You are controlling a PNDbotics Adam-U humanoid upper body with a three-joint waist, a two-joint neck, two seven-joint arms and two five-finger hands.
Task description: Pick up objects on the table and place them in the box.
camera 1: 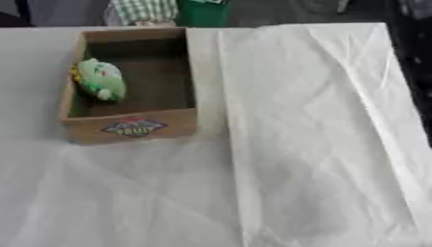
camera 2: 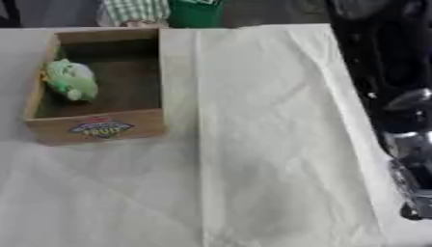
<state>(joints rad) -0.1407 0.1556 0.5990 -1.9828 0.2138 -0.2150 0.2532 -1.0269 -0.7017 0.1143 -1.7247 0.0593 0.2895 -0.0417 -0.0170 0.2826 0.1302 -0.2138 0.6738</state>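
Observation:
A brown box (camera 1: 131, 126) with a "FRUIT" label on its front wall stands at the back left of the table. Inside it a green soft toy (camera 1: 101, 79) leans against the left wall. No loose object shows on the table outside the box. My right arm (camera 2: 409, 144), black with silver joints, runs down the right edge of the right eye view, well to the right of the box. Its lower end is cut off by the edge, so the hand cannot be made out. My left hand shows in neither view.
A creased white cloth (camera 1: 320, 144) covers the right and near part of the table. A green container (camera 1: 201, 12) stands beyond the far edge behind the box. The table's right edge runs close beside my right arm.

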